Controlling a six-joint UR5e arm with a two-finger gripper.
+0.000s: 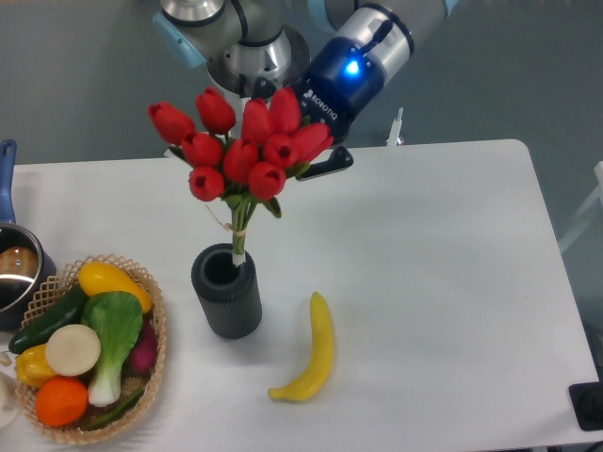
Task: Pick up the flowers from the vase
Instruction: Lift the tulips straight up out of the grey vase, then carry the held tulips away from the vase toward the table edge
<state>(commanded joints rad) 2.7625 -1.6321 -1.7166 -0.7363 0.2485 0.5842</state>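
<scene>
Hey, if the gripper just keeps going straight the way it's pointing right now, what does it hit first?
Most likely the flowers. The gripper points down-left, and its tip is already at or behind the red buds; one dark finger shows beside them. Depth is unclear from this single view, so actual contact can't be confirmed.

The arm reaches down from the top edge, its end effector [316, 162] angled lower-left.

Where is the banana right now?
The banana lies on the white table, near the front edge, just right of the vase below the flowers.
</scene>
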